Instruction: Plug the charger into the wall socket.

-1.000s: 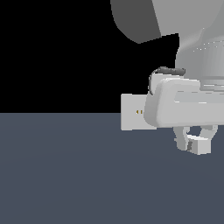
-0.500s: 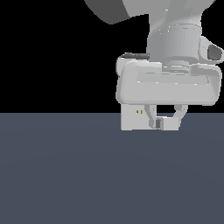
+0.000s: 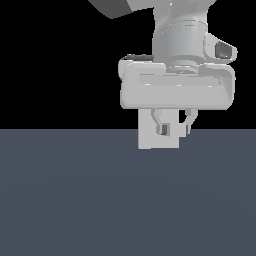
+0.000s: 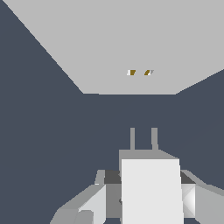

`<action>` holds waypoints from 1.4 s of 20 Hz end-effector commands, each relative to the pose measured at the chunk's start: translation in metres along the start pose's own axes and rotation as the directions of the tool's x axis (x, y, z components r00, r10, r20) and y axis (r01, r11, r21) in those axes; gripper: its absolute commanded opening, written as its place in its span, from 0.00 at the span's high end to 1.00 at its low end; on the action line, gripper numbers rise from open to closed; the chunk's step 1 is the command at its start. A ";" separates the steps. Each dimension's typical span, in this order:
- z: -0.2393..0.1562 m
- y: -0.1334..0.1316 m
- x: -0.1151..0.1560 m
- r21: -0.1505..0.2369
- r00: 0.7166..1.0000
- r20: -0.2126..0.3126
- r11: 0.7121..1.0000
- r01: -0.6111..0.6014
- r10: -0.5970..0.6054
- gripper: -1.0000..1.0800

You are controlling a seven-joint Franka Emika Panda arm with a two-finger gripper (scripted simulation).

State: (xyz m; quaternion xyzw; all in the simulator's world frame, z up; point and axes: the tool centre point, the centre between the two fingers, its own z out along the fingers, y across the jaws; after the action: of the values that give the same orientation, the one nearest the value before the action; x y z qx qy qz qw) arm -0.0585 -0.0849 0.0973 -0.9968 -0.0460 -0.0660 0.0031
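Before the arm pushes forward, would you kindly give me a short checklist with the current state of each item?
1. Charger held between the fingers: ok.
2. Prongs point toward the wall socket: ok.
3. Prongs not yet in the slots, floor showing between: ok.
4. Prongs lined up sideways with the slots: roughly ok in the wrist view.
5. Height match to the slots: cannot tell.
6. Socket face unobstructed in the wrist view: ok; in the exterior view the gripper covers its slots.

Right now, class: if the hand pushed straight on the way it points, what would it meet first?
Most likely the wall socket. The hand holds the charger with its two prongs aimed at the plate, so the prongs should touch first, near the slots. The gap's depth is unclear.
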 end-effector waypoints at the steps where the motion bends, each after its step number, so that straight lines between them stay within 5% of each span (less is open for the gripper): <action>1: -0.002 -0.002 0.002 -0.001 1.000 0.001 1.000 -0.008 0.008 1.00; 13: -0.002 -0.002 0.008 -0.001 1.000 0.001 1.000 -0.010 0.010 1.00; 28: 0.004 -0.002 0.052 -0.002 1.000 0.001 1.000 -0.010 0.010 1.00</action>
State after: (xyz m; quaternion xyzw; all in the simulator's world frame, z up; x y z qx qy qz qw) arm -0.0099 -0.0782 0.0998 -0.9970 -0.0409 -0.0655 0.0026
